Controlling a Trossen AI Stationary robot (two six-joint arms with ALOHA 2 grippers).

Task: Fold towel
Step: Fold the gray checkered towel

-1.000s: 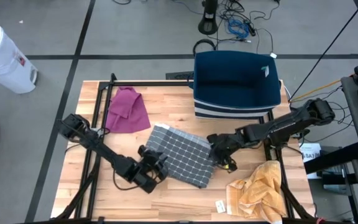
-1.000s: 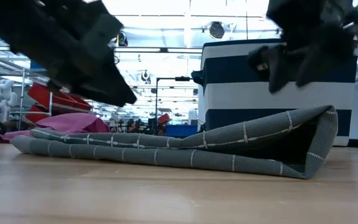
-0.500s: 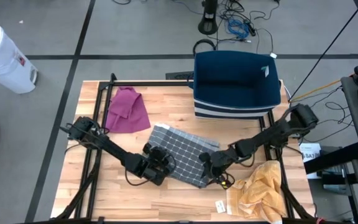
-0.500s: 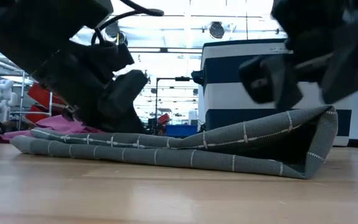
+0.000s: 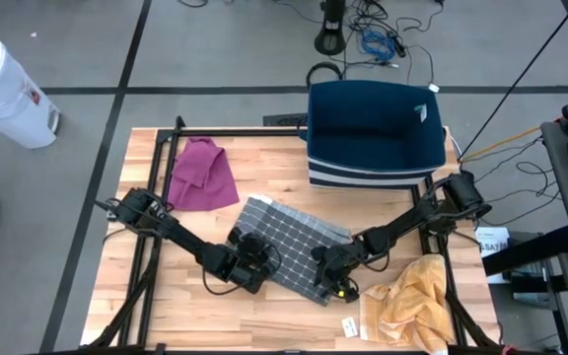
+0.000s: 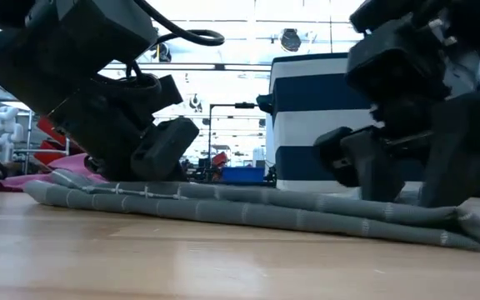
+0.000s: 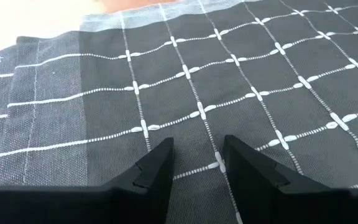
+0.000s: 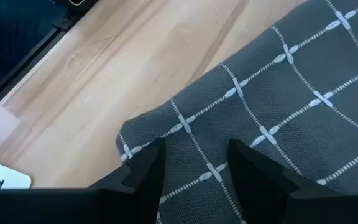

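The grey towel with a white grid [image 5: 290, 247] lies folded and flat on the wooden table, in the middle. My left gripper [image 5: 253, 260] stands low over the towel's left near part, its fingers a little apart [image 7: 197, 149]. My right gripper [image 5: 329, 270] stands over the towel's near right corner, fingers likewise apart [image 8: 196, 152]. In the low view both grippers [image 6: 152, 154] [image 6: 390, 179] come down onto the flattened towel [image 6: 257, 212]. My left gripper rests its open fingertips [image 7: 157, 165] on the top layer of the towel's left near part [image 7: 194, 109], slanting down from the table's left. The towel lies flat beneath. My right gripper presses its open fingertips [image 8: 145, 168] down on the top layer beside the towel's near right corner [image 8: 129, 146], slanting down from the right. The fold lies flattened on the table.
A pink cloth [image 5: 203, 176] lies at the far left, and a yellow cloth [image 5: 412, 301] is crumpled at the near right corner. A blue striped bin [image 5: 373, 133] stands at the far edge. A white tag [image 5: 348, 325] lies near the front. Black frame rails [image 5: 156, 212] run along the sides.
My right gripper has moved toward the near left and down onto the towel's near right corner. The bulging fold there, which stood up before, is now pressed flat. My left gripper has mainly lowered, onto the towel's left part.
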